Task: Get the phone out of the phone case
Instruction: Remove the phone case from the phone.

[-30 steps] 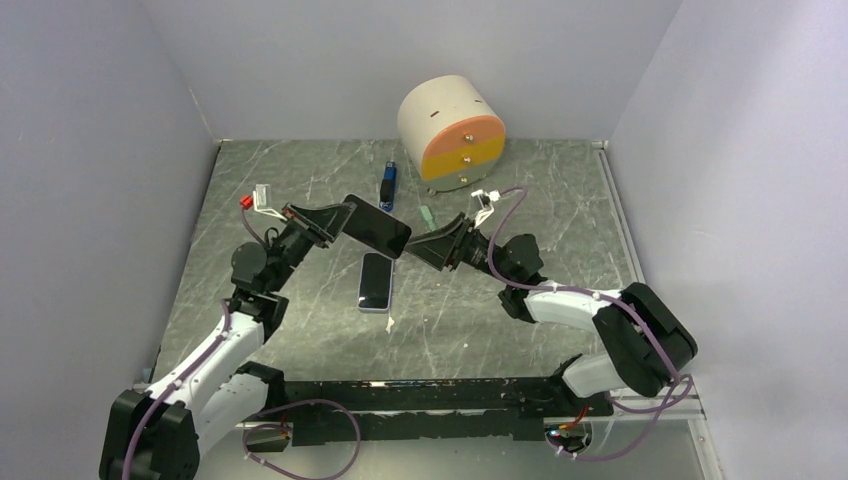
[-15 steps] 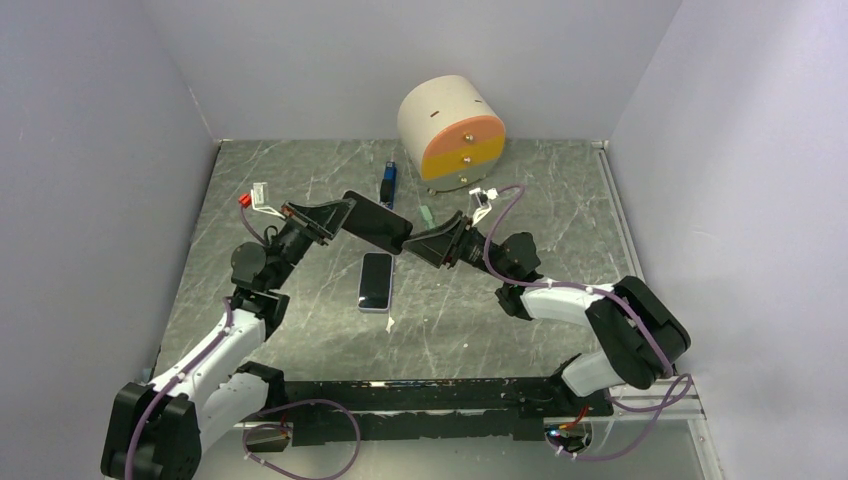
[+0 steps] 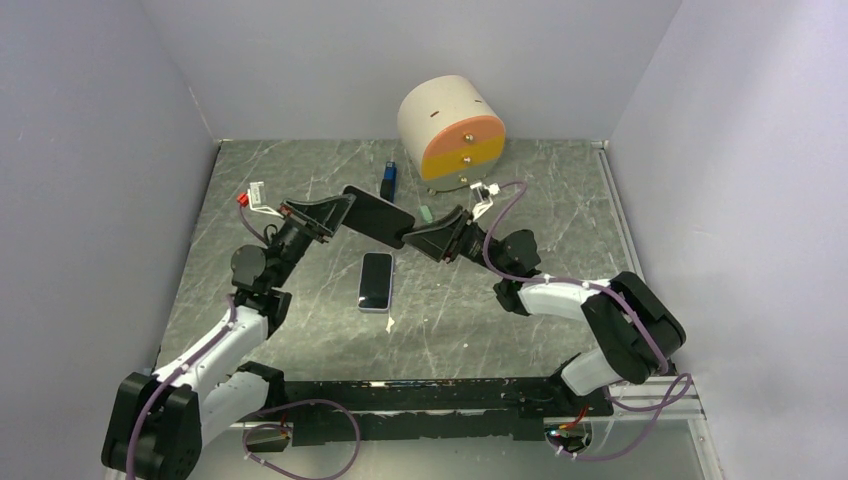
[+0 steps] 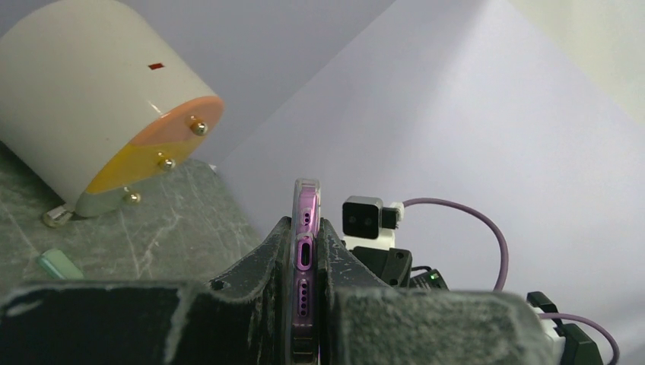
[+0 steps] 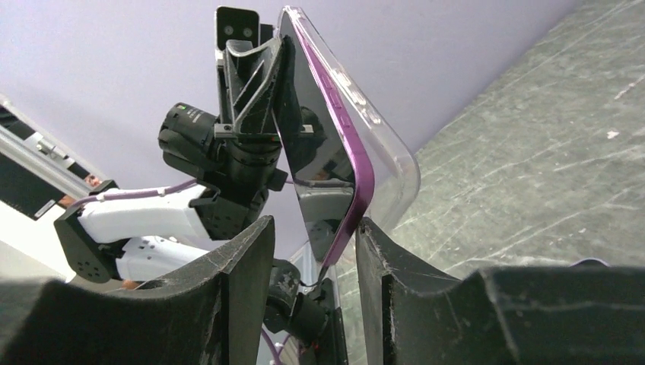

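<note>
A purple phone in a clear case (image 3: 377, 217) is held in the air over the middle of the table. My left gripper (image 3: 333, 216) is shut on its left end; the left wrist view shows the phone's port edge (image 4: 305, 251) clamped between the fingers. My right gripper (image 3: 428, 238) is at the right end, jaws apart, with the phone's lower corner (image 5: 351, 217) between them. Its right finger (image 5: 376, 255) touches the clear case (image 5: 395, 171), which bulges away from the purple edge there.
A second phone (image 3: 377, 281) lies flat on the table below the held one. A beige cylinder with orange and yellow drawer fronts (image 3: 452, 133) stands at the back. A blue object (image 3: 389, 181) and a small green piece (image 3: 426, 214) lie in front of it.
Both grippers and the held phone have shifted slightly up and away from the near edge. The right gripper has closed in on the phone's right end.
</note>
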Robot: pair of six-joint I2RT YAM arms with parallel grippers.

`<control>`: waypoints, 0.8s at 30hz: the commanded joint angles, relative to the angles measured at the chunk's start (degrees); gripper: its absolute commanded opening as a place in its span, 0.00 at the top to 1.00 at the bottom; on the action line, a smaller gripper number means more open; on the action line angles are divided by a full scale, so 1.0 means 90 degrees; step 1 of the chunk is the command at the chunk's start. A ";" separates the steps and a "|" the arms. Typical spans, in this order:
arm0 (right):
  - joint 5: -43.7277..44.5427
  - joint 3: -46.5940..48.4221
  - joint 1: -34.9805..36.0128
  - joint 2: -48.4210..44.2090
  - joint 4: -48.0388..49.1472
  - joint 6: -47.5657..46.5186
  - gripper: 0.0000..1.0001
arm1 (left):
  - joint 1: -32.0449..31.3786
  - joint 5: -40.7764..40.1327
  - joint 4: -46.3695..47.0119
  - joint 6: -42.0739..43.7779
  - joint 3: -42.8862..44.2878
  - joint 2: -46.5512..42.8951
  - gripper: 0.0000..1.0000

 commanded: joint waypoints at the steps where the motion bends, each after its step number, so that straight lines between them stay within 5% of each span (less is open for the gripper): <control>1: -0.0146 0.0576 0.0095 -0.0212 0.0540 -0.0048 0.54 | -0.0381 0.0308 0.0656 -0.0204 -0.0005 0.0079 0.97; 15: -0.0281 0.0752 0.0106 -0.0122 0.0721 0.0159 0.59 | -0.0700 0.0365 0.0890 -0.0079 -0.0063 0.0381 0.97; 20: -0.0369 0.0735 0.0108 -0.0087 0.0884 0.0298 0.68 | -0.0806 0.0393 0.0995 0.0017 -0.0060 0.0707 0.98; 24: -0.0277 0.0661 0.0097 -0.0143 0.0680 0.0191 0.88 | -0.0829 0.0385 0.0986 0.0079 -0.0040 0.0856 0.97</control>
